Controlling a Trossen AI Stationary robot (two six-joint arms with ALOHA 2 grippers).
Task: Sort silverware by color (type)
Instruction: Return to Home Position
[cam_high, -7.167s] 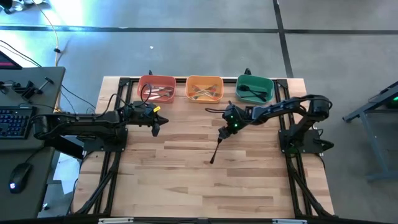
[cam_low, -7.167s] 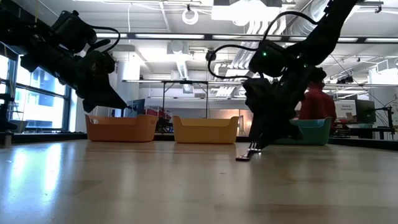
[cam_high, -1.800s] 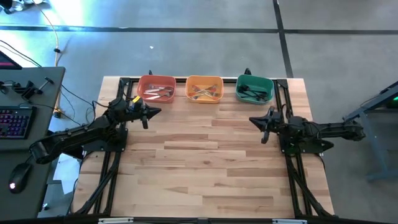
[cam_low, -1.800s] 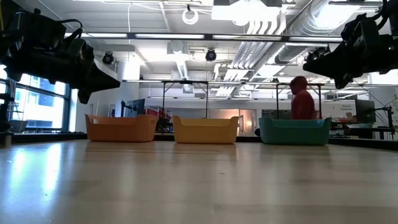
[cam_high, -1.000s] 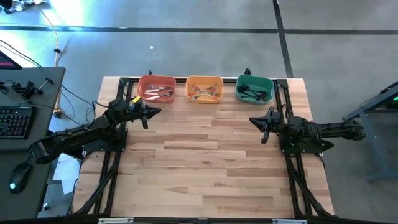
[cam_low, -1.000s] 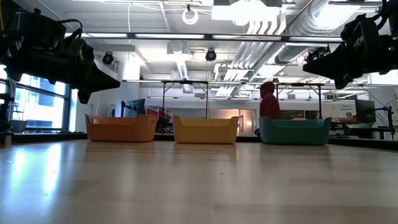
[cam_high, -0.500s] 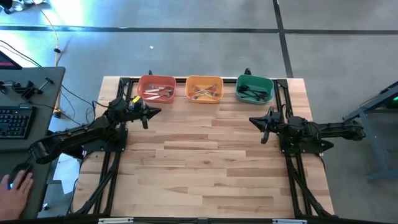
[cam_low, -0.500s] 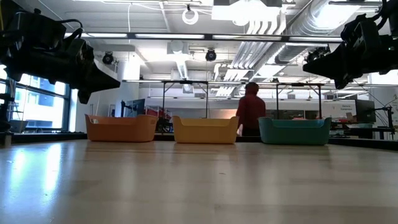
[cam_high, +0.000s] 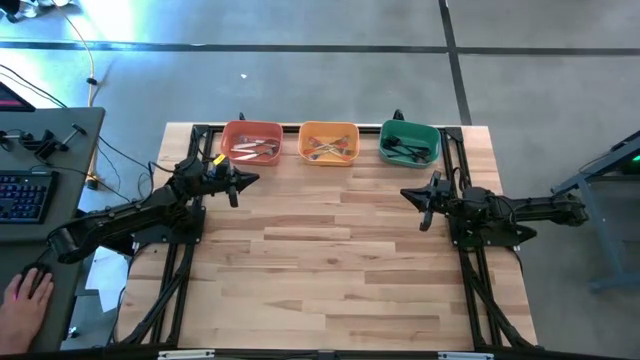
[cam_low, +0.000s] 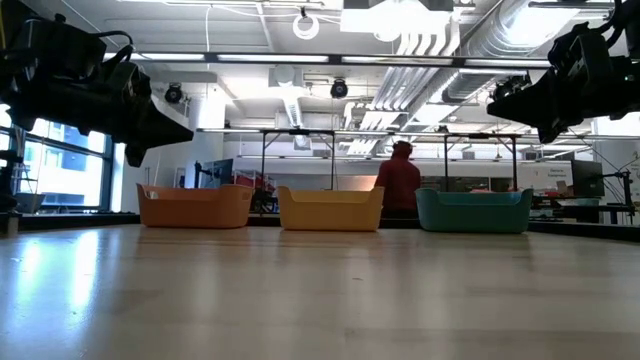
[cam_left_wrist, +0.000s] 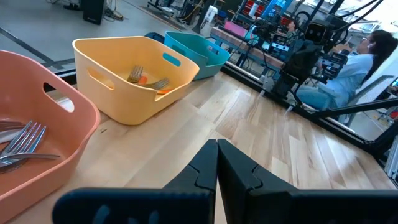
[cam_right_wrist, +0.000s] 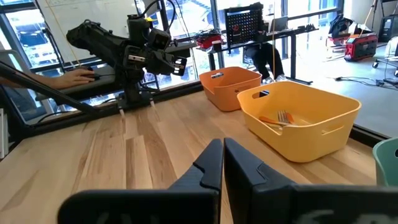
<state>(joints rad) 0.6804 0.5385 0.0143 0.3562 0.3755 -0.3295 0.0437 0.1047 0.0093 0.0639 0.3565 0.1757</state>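
Observation:
The silverware lies in three bins along the table's far edge: forks with white handles in the salmon bin (cam_high: 251, 142), forks with orange handles in the yellow bin (cam_high: 329, 142), dark-handled ones in the green bin (cam_high: 409, 142). Fork tines (cam_left_wrist: 23, 144) show in the salmon bin and two forks (cam_left_wrist: 149, 79) in the yellow one. My left gripper (cam_high: 236, 186) hovers shut above the table's left side, just near of the salmon bin. My right gripper (cam_high: 424, 200) hovers shut at the right side, near of the green bin. Both are empty.
The wooden tabletop (cam_high: 330, 260) stretches between the two arms. A desk with a keyboard (cam_high: 22, 195) stands left of the table, and a person's hand (cam_high: 25, 297) rests there. A person in red (cam_low: 400, 185) stands in the room behind the bins.
Both arms have moved up. The person in red has walked leftward behind the bins, and a hand has come onto the desk at the left.

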